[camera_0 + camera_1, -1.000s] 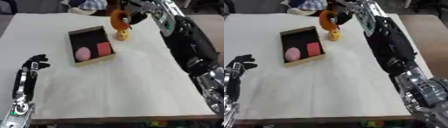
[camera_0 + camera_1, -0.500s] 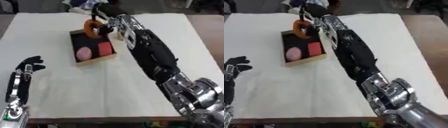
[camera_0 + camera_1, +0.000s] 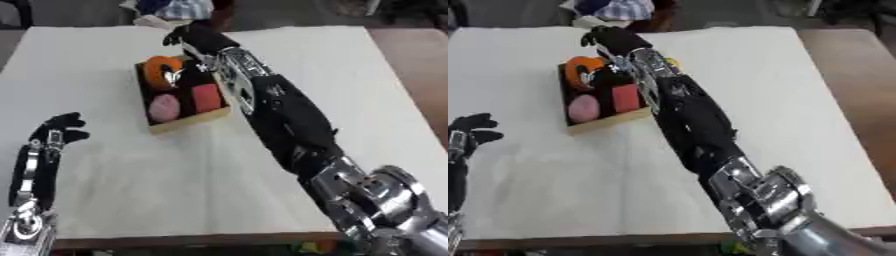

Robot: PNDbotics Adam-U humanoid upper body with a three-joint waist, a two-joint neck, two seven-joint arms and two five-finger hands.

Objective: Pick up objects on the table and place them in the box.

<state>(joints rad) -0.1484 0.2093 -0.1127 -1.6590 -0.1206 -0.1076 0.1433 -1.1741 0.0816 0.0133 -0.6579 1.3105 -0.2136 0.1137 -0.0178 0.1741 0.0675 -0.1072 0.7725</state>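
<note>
Box (image 3: 185, 121) of pale wood with a dark inside sits askew on the white table (image 3: 131, 195), toward the far edge and somewhat left of the middle. Three things lie in it: an orange ring-shaped object (image 3: 161, 72) in the far end, a pink rounded object (image 3: 164, 106) in the near left part, and a red block (image 3: 207, 97) just beside the pink one, on its right.

The right arm (image 3: 284, 115) stretches from the near right corner across the table to the far end of the box. The right hand (image 3: 199, 39) is over the box's far right corner, right beside the orange ring. Its dark fingers are spread and have let go of the ring. A light, shiny bit shows at the ring's right side, too small to make out. In the right eye view a small yellow thing (image 3: 672, 63) peeks out just behind the forearm, on the table by the box's far right side.

The left hand (image 3: 57, 131) hovers near the table's left edge, well apart from the box, fingers relaxed and pointing up, holding nothing. Its slim black and silver forearm (image 3: 31, 180) runs down to the near left corner.
</note>
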